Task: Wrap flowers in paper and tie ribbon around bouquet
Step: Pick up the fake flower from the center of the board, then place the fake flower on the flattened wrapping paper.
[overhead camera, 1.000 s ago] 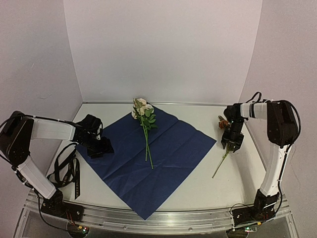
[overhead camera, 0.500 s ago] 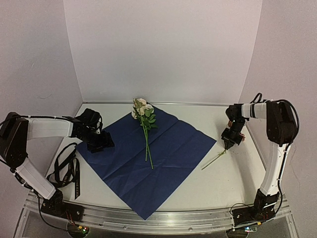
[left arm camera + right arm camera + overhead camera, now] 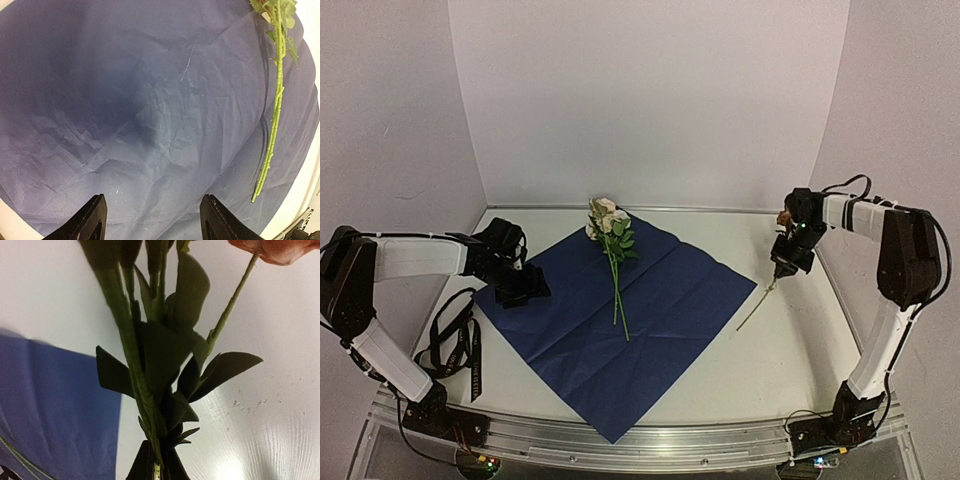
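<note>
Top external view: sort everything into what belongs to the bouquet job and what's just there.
Belongs to the job:
navy paper
cream flowers, lying on it
black ribbon, left of the sheet
orange flower, in the right gripper

Just there:
white back wall
metal rail at the near edge

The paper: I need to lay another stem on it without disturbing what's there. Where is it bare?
Bare: the right half of the paper, between the cream flowers and its right corner, and its near corner below their stems. Crowded: the left corner, under the open left gripper, with the ribbon beside. The right gripper holds the orange flower off the paper.
</note>
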Robot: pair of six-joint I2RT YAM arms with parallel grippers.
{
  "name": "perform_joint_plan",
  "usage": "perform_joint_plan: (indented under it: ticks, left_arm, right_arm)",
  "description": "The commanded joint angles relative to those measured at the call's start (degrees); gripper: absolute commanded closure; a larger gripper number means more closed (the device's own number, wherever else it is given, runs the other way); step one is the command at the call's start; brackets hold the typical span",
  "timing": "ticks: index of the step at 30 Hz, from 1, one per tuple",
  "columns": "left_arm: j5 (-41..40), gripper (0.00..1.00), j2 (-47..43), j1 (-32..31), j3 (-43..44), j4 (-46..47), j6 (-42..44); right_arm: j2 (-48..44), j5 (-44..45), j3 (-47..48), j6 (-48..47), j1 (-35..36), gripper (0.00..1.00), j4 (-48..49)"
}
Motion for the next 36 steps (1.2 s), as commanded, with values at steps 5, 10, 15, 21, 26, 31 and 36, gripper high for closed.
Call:
perform_joint_plan:
  ticks: [5, 10, 15, 21, 26, 31, 36]
  left_arm:
    - [-0.11, 0.34, -1.81, 0.38, 2.53, 0.85, 0.78]
    - [0.38, 0.34, -2.02, 0.38, 2.4, 0.93, 0.76]
    - [0.85, 0.34, -1.79, 0.34, 2.48, 1.23, 0.94]
    - [1.22, 0.34, -0.95, 0.37, 2.38, 1.8, 0.98]
    - [1.52, 0.34, -0.49, 0.38, 2.33, 2.13, 1.03]
    - [1.94, 0.34, -0.09, 0.33, 2.62, 2.53, 0.97]
    - [2.15, 0.34, 0.36, 0.38, 2.69, 2.76, 0.94]
  right_arm:
    - [-0.42, -6.73, 11.32, -10.24, 11.46, 1.0, -0.11]
    - [6.97, -11.99, 20.09, -11.57, 16.75, 1.0, 2.09]
    - [16.43, -14.81, 31.47, -9.74, 21.83, 1.0, 3.86]
    - [29.28, -17.79, 47.01, -5.89, 26.15, 1.0, 5.36]
    - [36.56, -17.39, 53.35, -1.93, 28.0, 1.0, 9.58]
    - [40.21, -19.45, 54.33, 4.31, 28.47, 1.0, 15.26]
    - [41.63, -19.71, 54.67, 5.29, 29.18, 1.0, 16.03]
